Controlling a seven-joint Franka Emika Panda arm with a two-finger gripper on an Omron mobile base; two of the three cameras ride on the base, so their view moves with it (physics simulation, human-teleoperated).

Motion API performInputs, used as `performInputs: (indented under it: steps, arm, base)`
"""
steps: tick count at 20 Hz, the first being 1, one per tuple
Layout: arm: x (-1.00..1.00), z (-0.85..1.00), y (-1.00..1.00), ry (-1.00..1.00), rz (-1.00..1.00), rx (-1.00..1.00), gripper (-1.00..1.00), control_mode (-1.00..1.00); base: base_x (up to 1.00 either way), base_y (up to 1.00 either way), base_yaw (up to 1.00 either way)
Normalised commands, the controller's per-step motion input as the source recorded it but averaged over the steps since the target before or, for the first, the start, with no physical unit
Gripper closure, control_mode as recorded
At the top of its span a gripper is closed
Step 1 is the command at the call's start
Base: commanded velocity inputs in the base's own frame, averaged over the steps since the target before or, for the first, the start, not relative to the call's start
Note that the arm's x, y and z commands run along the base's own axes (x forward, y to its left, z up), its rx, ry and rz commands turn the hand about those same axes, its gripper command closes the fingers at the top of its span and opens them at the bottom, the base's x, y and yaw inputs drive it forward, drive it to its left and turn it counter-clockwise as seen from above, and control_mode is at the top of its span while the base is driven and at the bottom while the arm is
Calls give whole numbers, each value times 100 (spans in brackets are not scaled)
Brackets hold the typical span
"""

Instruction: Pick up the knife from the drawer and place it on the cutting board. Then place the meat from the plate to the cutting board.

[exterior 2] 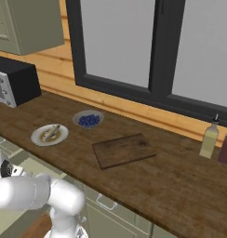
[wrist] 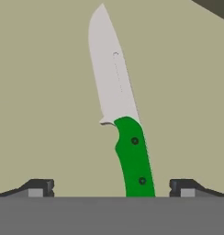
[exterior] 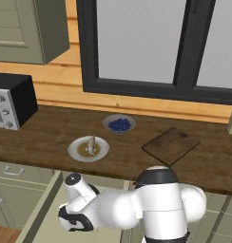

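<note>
The gripper [wrist: 111, 188] hangs low in the open drawer [exterior: 42, 209], jaws spread wide with the knife [wrist: 118, 114] flat on the beige floor between them, handle nearest, so closing should catch the handle (not the blade). The board [exterior: 170, 145] lies bare on the counter; the meat [exterior: 91, 146] sits on the plate [exterior: 75, 152], awaiting its turn.
</note>
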Motion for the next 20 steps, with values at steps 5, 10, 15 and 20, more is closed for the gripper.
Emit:
performInputs:
  steps: [5, 10, 15, 20]
  arm:
    - [2, -32, 0, 0, 0, 0, -100, -100]
    - [17, -58, 0, 3, 0, 0, -100, -100]
    - [30, -58, -2, 1, 0, 0, -100, -100]
    - [-43, -72, -2, 9, 7, 0, -100, -100]
  base:
    - [0, 0, 0]
    - [0, 0, 0]
    - [0, 0, 0]
    - [0, 0, 0]
